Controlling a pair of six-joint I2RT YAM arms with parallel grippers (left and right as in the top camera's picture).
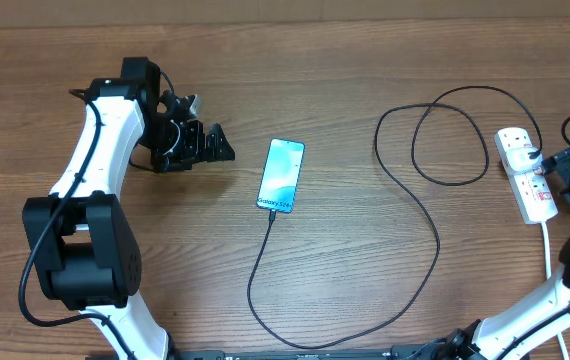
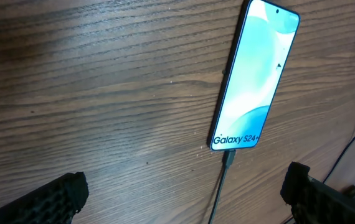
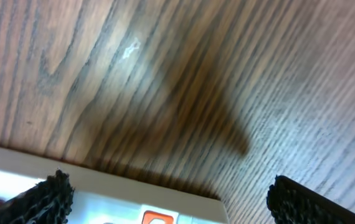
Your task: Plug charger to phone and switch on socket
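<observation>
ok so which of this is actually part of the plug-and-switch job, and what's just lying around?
In the job:
Galaxy S24+ phone
black charger cable, tip at the phone's bottom edge
white power strip

Not in the job:
no loose items in view
just the strip's thick white cord and the wooden table

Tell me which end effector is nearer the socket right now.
Right. The right end effector is right beside the socket, at its outer edge; the left end effector is far off, on the phone's other side.
</observation>
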